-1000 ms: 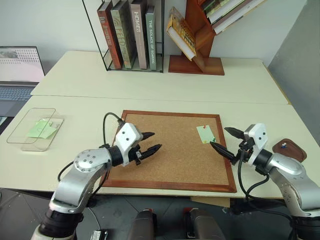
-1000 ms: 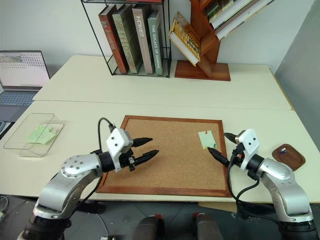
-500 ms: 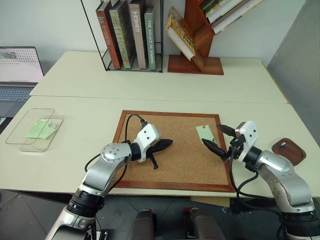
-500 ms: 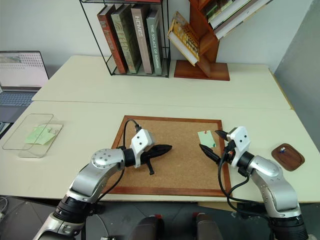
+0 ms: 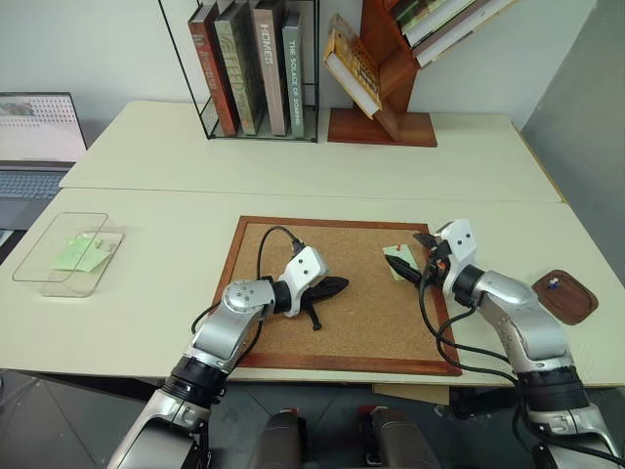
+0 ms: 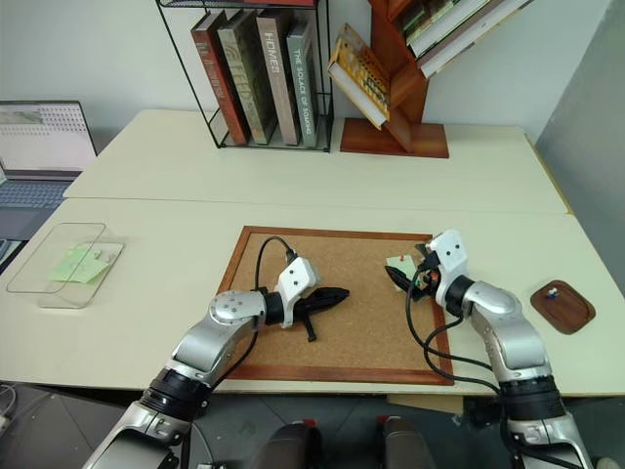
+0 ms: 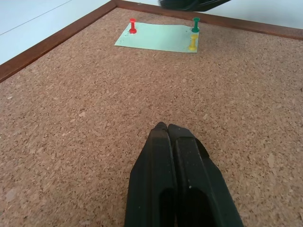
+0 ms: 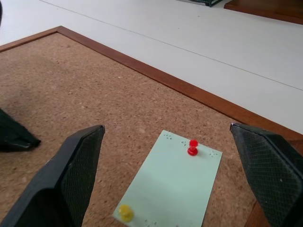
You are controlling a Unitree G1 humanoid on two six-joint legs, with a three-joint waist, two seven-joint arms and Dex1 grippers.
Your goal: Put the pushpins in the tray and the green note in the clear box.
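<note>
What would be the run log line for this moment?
left gripper: shut, over cork board | right gripper: open, at green note | note: pinned | tray: one pushpin

Cream tables (image 5: 293, 147), wire book rack (image 5: 249, 68), white wall (image 5: 88, 39)

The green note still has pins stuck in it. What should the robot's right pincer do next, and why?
Probably ease forward and close on the red pushpin. The right pincer is open around the green note, which stays pinned to the cork board.
</note>
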